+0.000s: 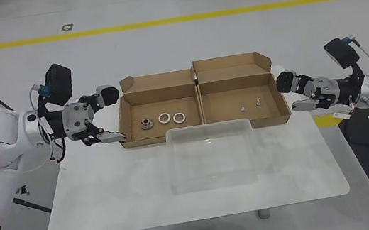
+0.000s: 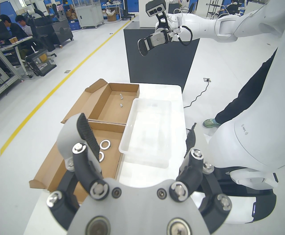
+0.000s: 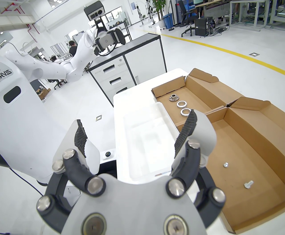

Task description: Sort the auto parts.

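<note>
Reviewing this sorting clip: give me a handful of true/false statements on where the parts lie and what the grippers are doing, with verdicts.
1. The two rings lie in the same cardboard box as the flanged hub. True.
2. The bolt lies in the clear tray. False: it lies in the other cardboard box, near a nut.
3. The left gripper is shut on a ring. False: it is open and holds nothing, beside the end of the box with the rings.
4. The right gripper is open and holds nothing. True.
5. The clear tray stands between the two boxes. False: the boxes stand side by side, and the tray sits in front of them.
</note>
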